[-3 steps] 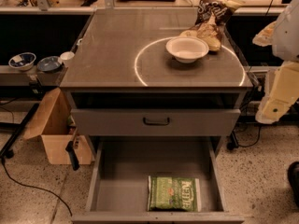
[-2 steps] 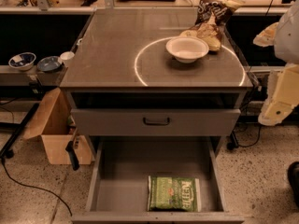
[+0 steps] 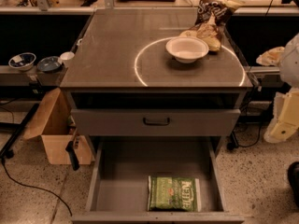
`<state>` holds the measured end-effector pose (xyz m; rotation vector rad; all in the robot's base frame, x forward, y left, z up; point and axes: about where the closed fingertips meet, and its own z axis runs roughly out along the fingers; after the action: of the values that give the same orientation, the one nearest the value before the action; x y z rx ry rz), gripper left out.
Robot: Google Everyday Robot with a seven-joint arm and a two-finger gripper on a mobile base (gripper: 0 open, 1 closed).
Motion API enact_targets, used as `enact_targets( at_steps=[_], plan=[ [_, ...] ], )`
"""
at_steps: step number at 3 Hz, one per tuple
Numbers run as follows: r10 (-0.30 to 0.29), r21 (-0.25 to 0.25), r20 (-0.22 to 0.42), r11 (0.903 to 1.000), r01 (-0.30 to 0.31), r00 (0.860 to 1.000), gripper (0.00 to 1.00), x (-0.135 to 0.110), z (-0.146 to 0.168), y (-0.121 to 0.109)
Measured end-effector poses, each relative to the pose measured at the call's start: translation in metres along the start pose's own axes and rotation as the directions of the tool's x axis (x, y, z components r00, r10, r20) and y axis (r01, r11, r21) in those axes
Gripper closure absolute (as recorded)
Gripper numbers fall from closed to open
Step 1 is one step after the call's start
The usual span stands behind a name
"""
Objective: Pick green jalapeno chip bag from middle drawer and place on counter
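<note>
Landmark = desk (image 3: 117,45), grey-brown top with a thin white circle line (image 3: 136,64).

- middle drawer (image 3: 140,171): pulled fully out at the desk's base, below the closed drawer front (image 3: 117,122) with the black handle (image 3: 156,121).
- green jalapeno chip bag (image 3: 173,193): flat on the drawer floor, label up, near the drawer's front lip, about centred under the desk and slightly right. Nothing touches it.
- hand (image 3: 281,125): pale piece off the desk's right side, about level with the closed drawer front, cut by the frame edge. Well apart from bag and drawer. Open or closed: open.
- desk top: white bowl (image 3: 187,49) inside the circle, toward the back right. Dark brown chip bag (image 3: 212,17) just behind it at the back right corner, crumpled and partly upright.
- left of the desk: open cardboard box (image 3: 56,134) on the floor against the desk's side; above it two small bowls (image 3: 22,60) and a cup (image 3: 67,56) on a low ledge.
</note>
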<state>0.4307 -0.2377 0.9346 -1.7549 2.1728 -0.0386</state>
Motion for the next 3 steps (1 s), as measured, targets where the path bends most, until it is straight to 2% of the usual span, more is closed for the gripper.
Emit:
enact_targets(
  at_steps=[2,3],
  plan=[
    [0.025,-0.013,0.056,0.9996,-0.024,0.998,0.00,0.022,0.049,0.016],
    [0.038,-0.042,0.083,0.9985,-0.035,0.996,0.00,0.023,0.078,0.025]
  ],
)
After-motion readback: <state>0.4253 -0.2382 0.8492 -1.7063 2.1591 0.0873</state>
